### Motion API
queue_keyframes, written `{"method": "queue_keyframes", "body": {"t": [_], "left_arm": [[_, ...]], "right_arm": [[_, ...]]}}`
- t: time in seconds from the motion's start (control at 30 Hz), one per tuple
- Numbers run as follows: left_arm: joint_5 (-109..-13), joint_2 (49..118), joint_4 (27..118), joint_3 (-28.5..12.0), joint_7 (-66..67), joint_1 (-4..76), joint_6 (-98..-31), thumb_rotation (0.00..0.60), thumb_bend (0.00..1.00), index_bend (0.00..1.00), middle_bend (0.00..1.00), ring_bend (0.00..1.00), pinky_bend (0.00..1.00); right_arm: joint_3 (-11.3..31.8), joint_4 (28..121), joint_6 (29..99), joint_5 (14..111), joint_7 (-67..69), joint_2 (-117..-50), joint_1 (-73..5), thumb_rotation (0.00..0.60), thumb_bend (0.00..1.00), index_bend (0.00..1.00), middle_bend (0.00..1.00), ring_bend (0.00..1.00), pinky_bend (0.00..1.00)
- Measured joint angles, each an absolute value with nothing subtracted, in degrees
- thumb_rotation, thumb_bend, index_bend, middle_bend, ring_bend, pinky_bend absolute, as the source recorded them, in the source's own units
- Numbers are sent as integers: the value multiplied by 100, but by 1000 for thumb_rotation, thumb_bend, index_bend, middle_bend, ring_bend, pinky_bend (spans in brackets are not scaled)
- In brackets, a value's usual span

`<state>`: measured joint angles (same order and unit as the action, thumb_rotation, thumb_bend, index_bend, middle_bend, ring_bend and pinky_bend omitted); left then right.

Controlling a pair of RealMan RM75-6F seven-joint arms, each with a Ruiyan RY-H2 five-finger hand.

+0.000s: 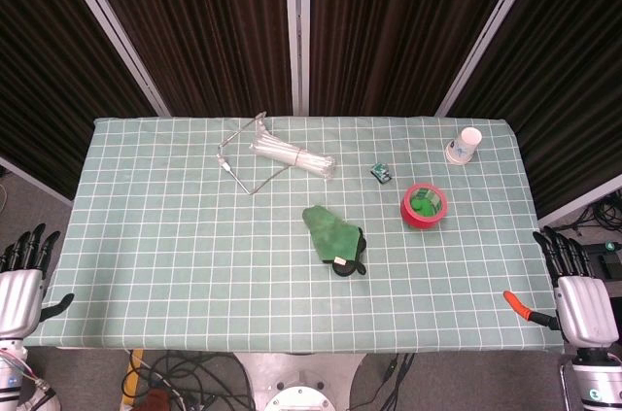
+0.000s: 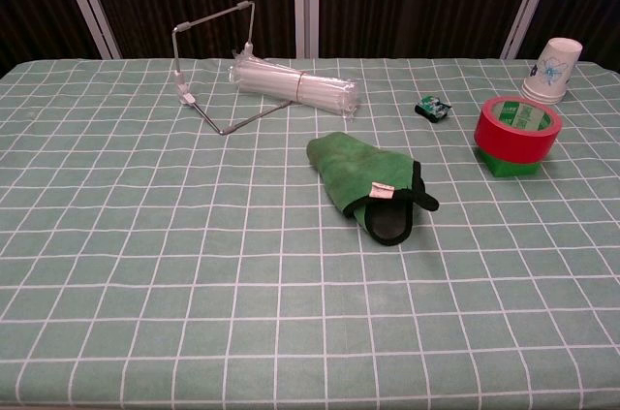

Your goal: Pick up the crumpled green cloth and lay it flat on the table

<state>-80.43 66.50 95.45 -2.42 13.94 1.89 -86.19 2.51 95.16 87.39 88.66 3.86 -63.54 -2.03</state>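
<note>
The crumpled green cloth (image 1: 332, 237) lies bunched near the middle of the checked table, with a black trim and a small white label at its near end; the chest view shows the green cloth (image 2: 368, 182) folded over itself. My left hand (image 1: 23, 280) hangs off the table's near left corner, fingers apart, holding nothing. My right hand (image 1: 577, 292) sits by the near right corner, fingers spread and empty, far from the cloth. Neither hand appears in the chest view.
A red tape roll (image 1: 425, 205) stands right of the cloth, a paper cup (image 1: 465, 146) at the far right. A small dark item (image 1: 380, 173), a bundle of clear straws (image 1: 292, 155) and a wire frame (image 1: 238, 151) lie behind. The orange thing is my right hand's thumb tip.
</note>
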Motion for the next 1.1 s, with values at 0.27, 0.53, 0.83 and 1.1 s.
{"method": "queue_keyframes", "body": {"t": [0.27, 0.53, 0.83, 1.1], "left_arm": [[-7997, 6646, 9591, -241, 1447, 194, -8587, 600, 116, 76, 9, 25, 106], [-8017, 6649, 9602, -230, 1447, 195, -8584, 600, 116, 76, 9, 26, 106], [-8060, 6646, 9624, -218, 1422, 159, -8659, 600, 116, 76, 9, 26, 106], [-8092, 6636, 9615, -217, 1384, 140, -8695, 600, 116, 76, 9, 26, 106]], "right_arm": [[250, 9492, 8738, 8896, 420, -6360, -215, 445, 126, 28, 0, 0, 0], [213, 9495, 8589, 9073, 464, -6369, -348, 462, 127, 55, 0, 0, 0], [225, 9482, 7729, 9360, 400, -6572, -1012, 544, 127, 200, 0, 0, 0], [408, 9092, 6446, 9266, 126, -7383, -1993, 590, 127, 231, 6, 0, 0]]}}
